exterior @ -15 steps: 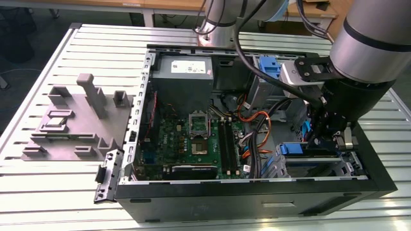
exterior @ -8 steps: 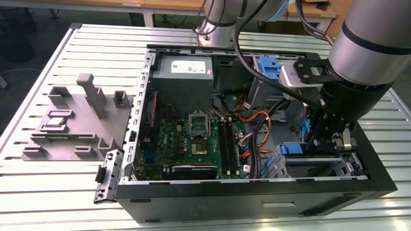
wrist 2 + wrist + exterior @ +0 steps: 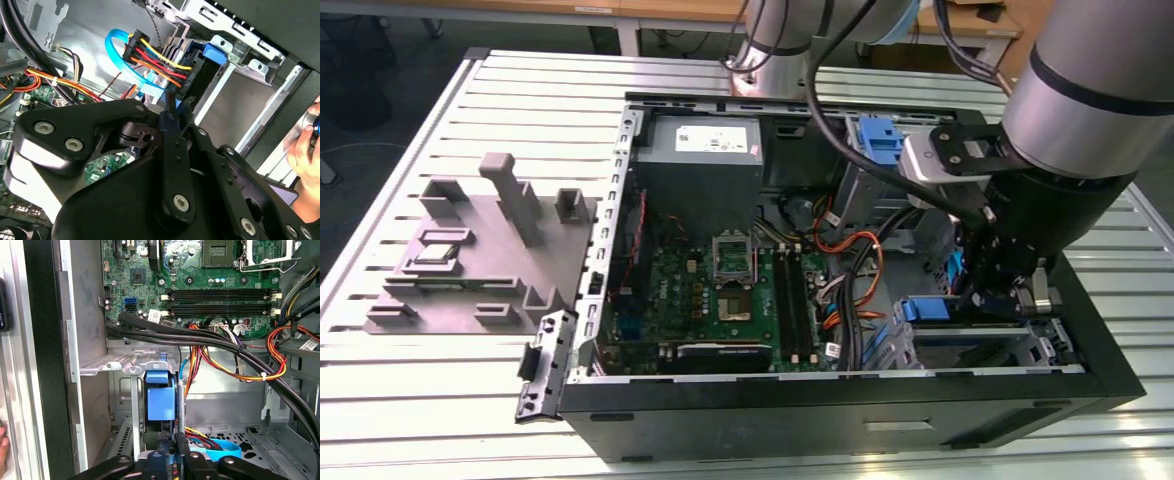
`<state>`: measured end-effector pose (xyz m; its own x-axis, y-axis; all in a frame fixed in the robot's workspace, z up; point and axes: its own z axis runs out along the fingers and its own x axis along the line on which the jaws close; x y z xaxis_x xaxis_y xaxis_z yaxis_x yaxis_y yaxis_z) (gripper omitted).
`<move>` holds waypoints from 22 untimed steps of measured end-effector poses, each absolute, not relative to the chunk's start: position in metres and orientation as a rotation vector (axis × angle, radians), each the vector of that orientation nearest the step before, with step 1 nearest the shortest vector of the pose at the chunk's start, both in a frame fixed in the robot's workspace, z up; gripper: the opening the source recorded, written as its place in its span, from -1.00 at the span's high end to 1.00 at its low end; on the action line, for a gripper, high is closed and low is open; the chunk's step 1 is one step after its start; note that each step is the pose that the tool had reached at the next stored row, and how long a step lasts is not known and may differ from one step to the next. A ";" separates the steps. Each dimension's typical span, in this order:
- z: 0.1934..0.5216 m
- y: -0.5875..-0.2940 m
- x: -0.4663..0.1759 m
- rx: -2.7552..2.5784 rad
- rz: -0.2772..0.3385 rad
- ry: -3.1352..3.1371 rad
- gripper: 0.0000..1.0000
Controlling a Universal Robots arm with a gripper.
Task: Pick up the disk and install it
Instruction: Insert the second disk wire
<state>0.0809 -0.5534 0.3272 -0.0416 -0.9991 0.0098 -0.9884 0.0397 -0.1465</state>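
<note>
Lowered into the open computer case (image 3: 854,390) at the drive bay, exterior view's right. Fingers (image 3: 181,442) pinched together on the disk's blue carrier, already in the bay.

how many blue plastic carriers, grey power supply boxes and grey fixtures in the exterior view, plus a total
blue plastic carriers: 2, the far carrier and the near carrier
grey power supply box: 1
grey fixture: 1
total: 4
</note>
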 end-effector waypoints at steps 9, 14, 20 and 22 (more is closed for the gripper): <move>0.346 -0.553 0.081 -2.111 -0.163 2.199 0.53; 0.347 -0.553 0.081 -2.113 -0.161 2.201 0.69; 0.347 -0.553 0.081 -2.113 -0.161 2.201 0.80; 0.347 -0.553 0.081 -2.113 -0.161 2.201 0.80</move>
